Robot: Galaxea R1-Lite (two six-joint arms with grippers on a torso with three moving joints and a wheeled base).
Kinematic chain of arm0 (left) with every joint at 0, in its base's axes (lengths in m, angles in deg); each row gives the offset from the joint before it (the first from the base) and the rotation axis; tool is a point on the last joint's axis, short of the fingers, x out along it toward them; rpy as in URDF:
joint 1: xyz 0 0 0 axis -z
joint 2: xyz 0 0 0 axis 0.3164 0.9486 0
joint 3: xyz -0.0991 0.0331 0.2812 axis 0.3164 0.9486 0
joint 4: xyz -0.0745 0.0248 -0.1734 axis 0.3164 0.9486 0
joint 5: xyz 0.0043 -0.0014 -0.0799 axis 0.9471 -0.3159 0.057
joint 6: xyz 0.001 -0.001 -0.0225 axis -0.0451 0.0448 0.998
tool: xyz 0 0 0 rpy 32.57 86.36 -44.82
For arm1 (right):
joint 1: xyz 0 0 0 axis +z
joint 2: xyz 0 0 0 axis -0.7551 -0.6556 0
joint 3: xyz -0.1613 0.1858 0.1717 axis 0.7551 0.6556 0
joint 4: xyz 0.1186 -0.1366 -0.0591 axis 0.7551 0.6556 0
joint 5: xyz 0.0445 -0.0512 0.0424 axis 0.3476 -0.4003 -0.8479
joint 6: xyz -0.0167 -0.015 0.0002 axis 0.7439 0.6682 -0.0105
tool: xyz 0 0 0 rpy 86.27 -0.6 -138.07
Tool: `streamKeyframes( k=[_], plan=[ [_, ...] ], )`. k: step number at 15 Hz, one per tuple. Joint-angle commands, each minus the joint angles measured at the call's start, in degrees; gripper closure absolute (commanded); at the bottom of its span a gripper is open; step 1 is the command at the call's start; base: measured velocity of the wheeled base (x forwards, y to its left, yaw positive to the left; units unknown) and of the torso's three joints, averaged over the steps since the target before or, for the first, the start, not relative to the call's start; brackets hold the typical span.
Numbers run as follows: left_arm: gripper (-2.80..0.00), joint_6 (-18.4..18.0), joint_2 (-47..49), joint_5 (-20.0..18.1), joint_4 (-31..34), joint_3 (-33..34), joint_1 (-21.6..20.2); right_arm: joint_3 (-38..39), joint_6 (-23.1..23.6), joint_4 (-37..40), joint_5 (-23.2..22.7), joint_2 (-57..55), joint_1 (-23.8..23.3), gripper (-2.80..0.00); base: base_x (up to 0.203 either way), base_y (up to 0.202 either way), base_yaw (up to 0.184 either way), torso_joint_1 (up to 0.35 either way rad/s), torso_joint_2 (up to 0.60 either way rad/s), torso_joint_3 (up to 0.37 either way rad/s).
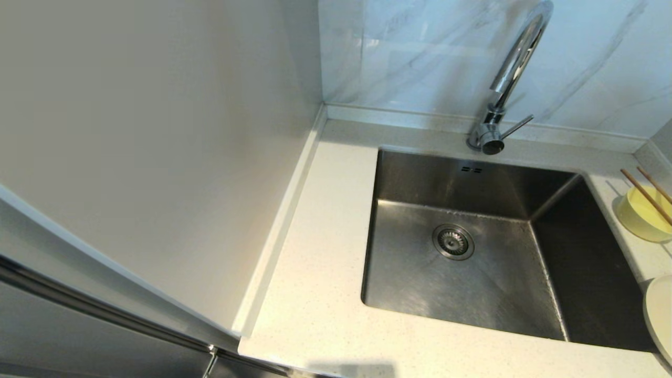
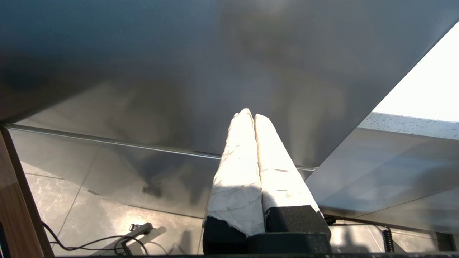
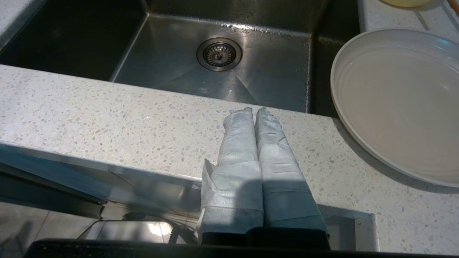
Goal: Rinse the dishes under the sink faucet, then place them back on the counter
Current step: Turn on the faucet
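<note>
A square steel sink (image 1: 472,247) is set into a speckled off-white counter (image 1: 315,294), and everything here is placed relative to that sink. The basin holds no dish, with only its round drain strainer (image 1: 453,241) in the floor and two small overflow slots (image 1: 471,169) high on the back wall. Behind the sink's back edge stands the chrome sink faucet (image 1: 506,79), its gooseneck arching forward over the basin and its thin lever (image 1: 517,127) jutting sideways from the base; no water is visible running. The dishes all sit on the counter strip to the right of the sink: a yellow bowl (image 1: 643,215) toward the back with a pair of wooden chopsticks (image 1: 647,197) laid across its rim, and a cream plate (image 1: 660,320) nearer the front, its rim close to the basin's edge, likely staged there for an easy lift under the tap. The right gripper (image 3: 254,111), fingers pressed together on nothing, hovers over the counter lip in front of the sink, just left of the plate. The left gripper (image 2: 250,115), likewise clenched and empty, hangs low beside a grey cabinet panel (image 2: 179,71) well left of the sink, seemingly parked. Rinsing appears not yet begun
</note>
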Motion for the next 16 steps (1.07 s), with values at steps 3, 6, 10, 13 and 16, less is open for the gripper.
streamKeyframes(
  k=[3,6,10,13,16],
  plan=[
    [0.0,0.0,0.0,0.04,0.01,0.0,0.0,-5.2,-0.03,2.61,0.09,-0.06,0.0,0.0,0.0,0.0,0.0,0.0,0.0,0.0],
    [0.0,0.0,0.0,0.04,0.01,0.0,0.0,-13.39,-0.03,9.63,0.22,-1.45,0.0,0.0,0.0,0.0,0.0,0.0,0.0,0.0],
    [0.0,0.0,0.0,-0.04,0.01,0.0,0.0,-23.38,-0.48,11.21,0.15,-13.66,0.0,0.0,0.0,0.0,0.0,0.0,0.0,0.0],
    [0.0,0.0,0.0,-0.02,0.01,0.0,0.0,-32.39,-1.01,11.31,0.19,-24.67,-0.02,0.0,0.0,0.0,0.0,0.0,0.0,0.0],
    [0.0,0.0,0.0,-0.05,0.01,0.0,0.0,-41.52,-1.18,11.46,0.98,-35.39,-0.07,0.0,0.0,0.0,0.0,0.0,0.0,0.0]
  ],
)
